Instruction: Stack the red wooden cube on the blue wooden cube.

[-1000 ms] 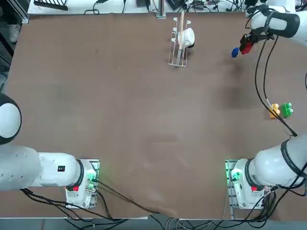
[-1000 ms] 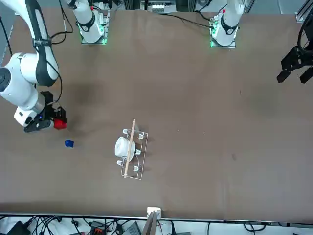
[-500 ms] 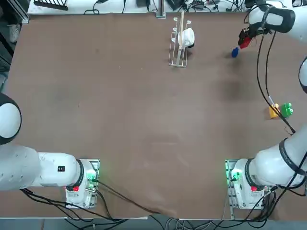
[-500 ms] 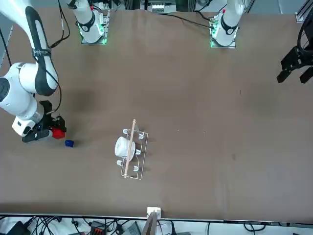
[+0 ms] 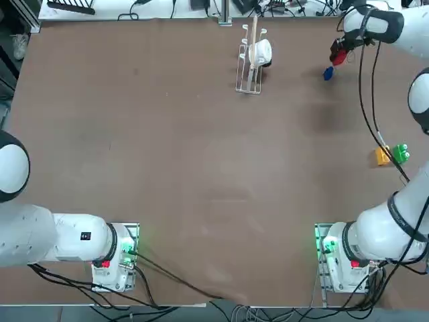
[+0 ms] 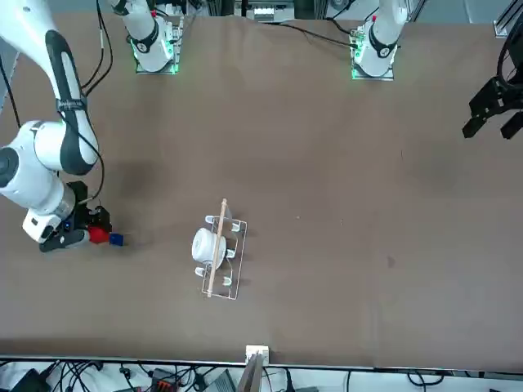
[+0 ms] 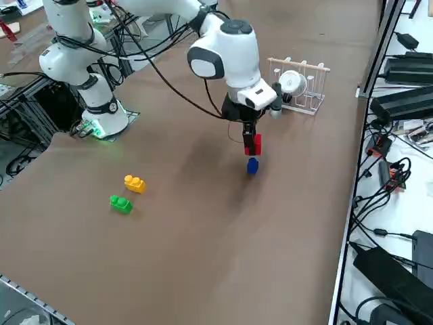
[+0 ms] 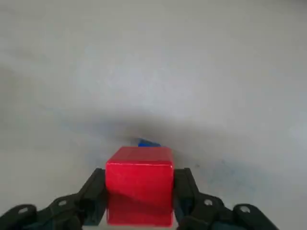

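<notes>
Seen from above, with the middle of the worktop [image 5: 201, 168] as the middle of the clock, the right end effector [image 8: 139, 196] was out at about 2 o'clock. Its two black fingers [image 8: 98, 191] were clamped on the red wooden cube [image 8: 139, 182], one on each side of it. The red cube was held up off the worktop.

The little blue wooden cube [image 7: 252, 166] was at about 2 o'clock too, lower down and very near the red one. In the wrist view, only a bit of blue peeked out past the red cube. I could not tell if the two cubes touched.

A white wire rack [image 5: 249, 77] stood at about 1 o'clock, with a round white cup or bowl [image 5: 261, 53] in it. At 3 o'clock there were two bumpy toy blocks, a yellow block [image 7: 134, 183] and a green block [image 7: 121, 204]. They were near each other, with the green one farther out. From above, black cables [image 5: 373, 100] from the right arm [image 5: 412, 40] crossed over the yellow one.
</notes>
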Controlling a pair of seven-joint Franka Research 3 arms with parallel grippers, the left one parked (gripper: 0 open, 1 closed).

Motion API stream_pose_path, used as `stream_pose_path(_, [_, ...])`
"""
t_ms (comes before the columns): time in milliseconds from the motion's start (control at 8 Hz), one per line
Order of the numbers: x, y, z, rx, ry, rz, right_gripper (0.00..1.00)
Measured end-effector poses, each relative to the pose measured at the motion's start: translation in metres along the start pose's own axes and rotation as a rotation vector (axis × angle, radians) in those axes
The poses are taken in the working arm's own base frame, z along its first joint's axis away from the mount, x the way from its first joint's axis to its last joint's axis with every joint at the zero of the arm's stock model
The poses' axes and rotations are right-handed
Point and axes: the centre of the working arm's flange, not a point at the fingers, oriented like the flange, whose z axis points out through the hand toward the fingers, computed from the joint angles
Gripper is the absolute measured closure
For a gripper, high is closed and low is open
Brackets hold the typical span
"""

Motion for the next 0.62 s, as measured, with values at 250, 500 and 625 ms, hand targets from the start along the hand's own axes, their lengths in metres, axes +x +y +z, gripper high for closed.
stream_pose_path(250, [-0.0001,-0.0015,0.0140,0.029,-0.008,0.011,0.30])
stream_pose_path(500, [-0.0012,0.0005,0.0168,0.041,-0.008,0.017,0.30])
stream_pose_path(625, [-0.0023,0.0033,0.0168,0.041,-0.008,0.020,0.30])
